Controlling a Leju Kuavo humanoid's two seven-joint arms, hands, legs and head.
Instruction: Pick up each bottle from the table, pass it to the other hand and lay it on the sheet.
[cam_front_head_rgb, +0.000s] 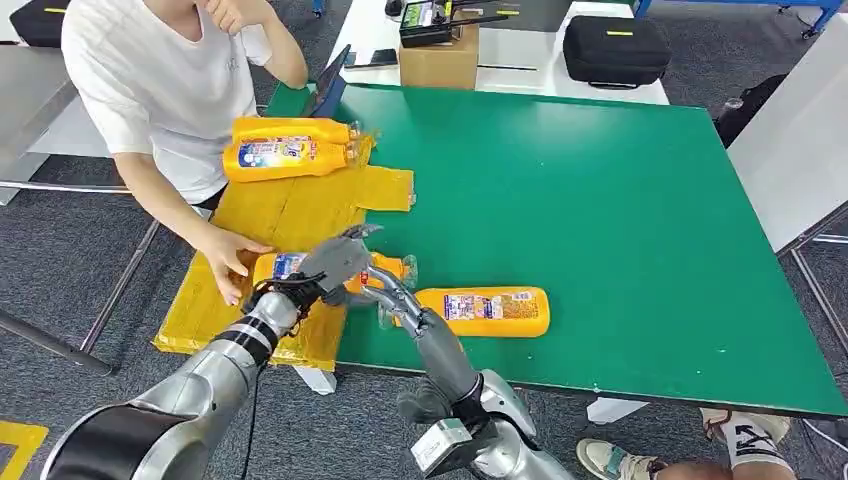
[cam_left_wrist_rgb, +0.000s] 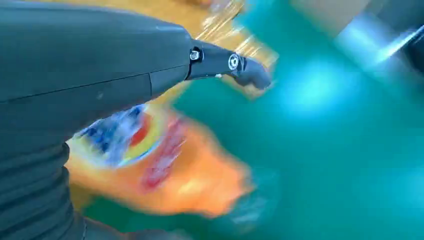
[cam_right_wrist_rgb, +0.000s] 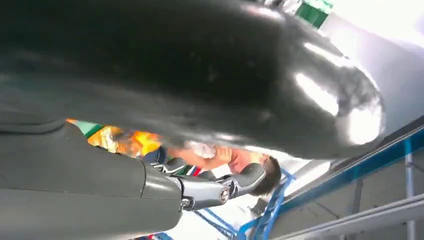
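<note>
Orange bottle sits gripped in my left hand; right hand looks released beside it. The person's hand rests on the yellow sheet, so I risk hitting it on lay-down.

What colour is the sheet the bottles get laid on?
Yellow. The sheet lies over the green table's left edge; the head view shows it best.

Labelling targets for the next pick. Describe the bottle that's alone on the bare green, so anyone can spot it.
On the green table, look along its near edge, right of the yellow sheet. The target bottle lies on its side on bare green beside the right hand. Unlike the two bottles on the sheet and the one under the left hand, it touches no sheet.
</note>
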